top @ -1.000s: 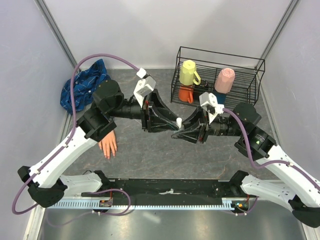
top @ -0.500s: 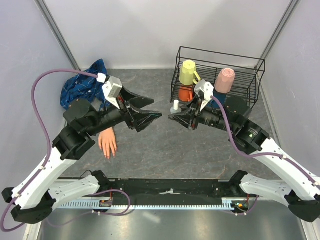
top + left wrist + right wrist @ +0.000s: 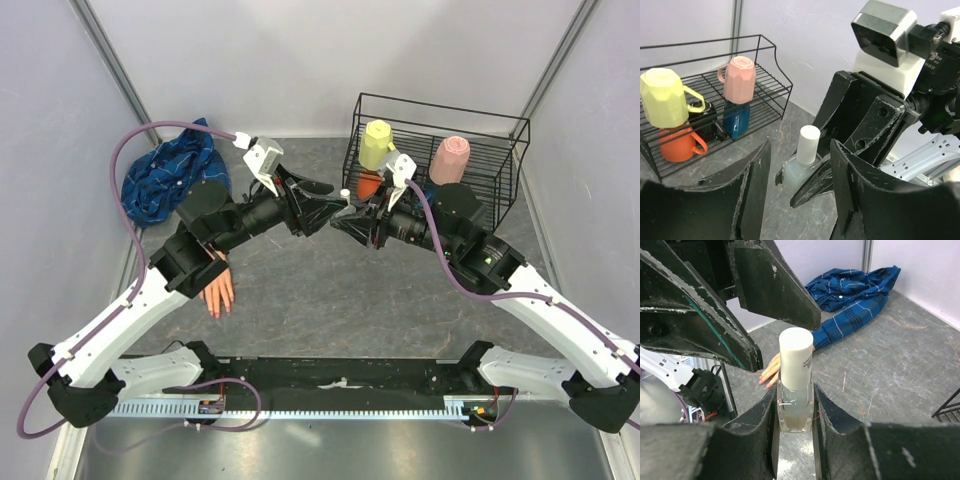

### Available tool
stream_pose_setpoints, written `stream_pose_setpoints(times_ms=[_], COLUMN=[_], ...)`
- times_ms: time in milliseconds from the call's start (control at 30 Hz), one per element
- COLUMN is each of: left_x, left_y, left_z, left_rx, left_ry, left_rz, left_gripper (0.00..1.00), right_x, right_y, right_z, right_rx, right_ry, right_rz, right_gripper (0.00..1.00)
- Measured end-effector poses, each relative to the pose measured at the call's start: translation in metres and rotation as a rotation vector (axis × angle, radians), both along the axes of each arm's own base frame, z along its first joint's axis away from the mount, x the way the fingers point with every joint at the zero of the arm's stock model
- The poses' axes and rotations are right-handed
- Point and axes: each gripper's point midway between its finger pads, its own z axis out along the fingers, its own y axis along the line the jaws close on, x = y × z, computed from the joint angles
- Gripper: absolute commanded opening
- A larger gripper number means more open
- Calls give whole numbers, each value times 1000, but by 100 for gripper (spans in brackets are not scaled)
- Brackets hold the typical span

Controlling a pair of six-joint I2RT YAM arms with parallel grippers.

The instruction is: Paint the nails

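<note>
In front of the wire rack (image 3: 441, 108), the right fingers (image 3: 771, 416) are clenched on a small, upright, white-capped bottle (image 3: 795, 362) above the table (image 3: 330, 290). The left fingers (image 3: 754, 186) are spread apart just beside its cap. Well left of the rack, a mannequin hand (image 3: 216, 290) lies on the table, sticking out of a blue plaid sleeve (image 3: 165, 180), its nails (image 3: 215, 310) too small to make out.

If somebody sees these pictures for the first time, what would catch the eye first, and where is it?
The two black grippers meet above the middle of the table: the right gripper is shut on a small white-capped bottle, the open left gripper frames its cap. Next, the pale mannequin hand in a blue plaid sleeve lies at the left, and a wire rack of coloured mugs stands far right.
</note>
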Motion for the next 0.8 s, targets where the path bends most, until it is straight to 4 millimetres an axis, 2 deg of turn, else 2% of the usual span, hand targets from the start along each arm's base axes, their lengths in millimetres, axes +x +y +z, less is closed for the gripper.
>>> stream_pose_setpoints(times_ms=[233, 400, 567, 633, 700, 800], left_x=[1, 4, 6, 5, 1, -7], left_y=[-3, -7, -11, -12, -14, -16], left_z=[6, 1, -5, -5, -4, -4], left_rx=[-18, -7, 6, 7, 11, 27], left_ry=[-22, -13, -6, -7, -26, -56], left_rz=[-3, -5, -12, -20, -44, -108], left_gripper=[50, 49, 32, 12, 2, 2], right_x=[2, 2, 2, 2, 1, -5], right_y=[1, 1, 1, 1, 1, 2], right_z=[5, 7, 7, 6, 5, 6], right_rx=[6, 13, 13, 11, 11, 11], right_ry=[-1, -1, 7, 12, 17, 15], right_rz=[-7, -6, -5, -6, -1, 35], right_gripper=[0, 0, 0, 0, 0, 0])
